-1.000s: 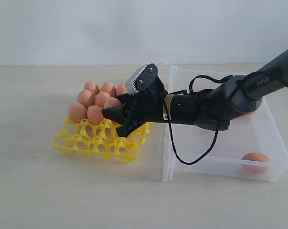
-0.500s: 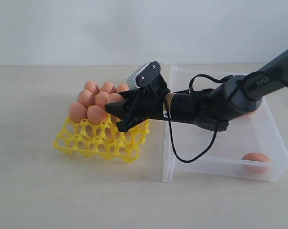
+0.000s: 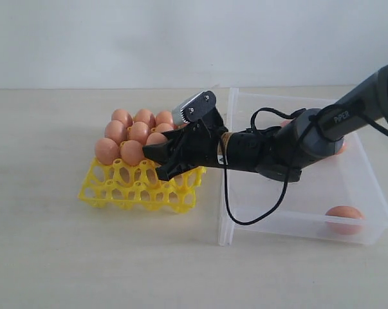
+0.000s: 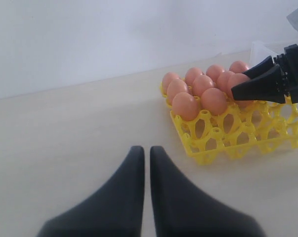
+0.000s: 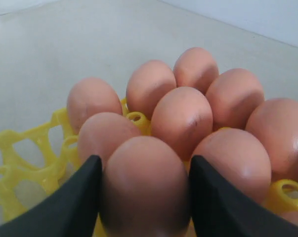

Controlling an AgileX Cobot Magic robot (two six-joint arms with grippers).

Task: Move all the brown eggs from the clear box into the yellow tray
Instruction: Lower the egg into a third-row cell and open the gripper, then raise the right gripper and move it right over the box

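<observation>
Nearest us, one loose egg (image 3: 344,219) sits in the clear box (image 3: 296,222) front corner. Left claw (image 4: 146,153) is pinched narrow and empty above the surface (image 3: 52,257). Right claw (image 3: 154,161) clamps the held egg (image 5: 145,187) by its flanks at the yellow tray (image 3: 126,193), beside the seated eggs (image 3: 132,125). We judge the shells light, slick and brittle: grip mid-belly, gently.
</observation>
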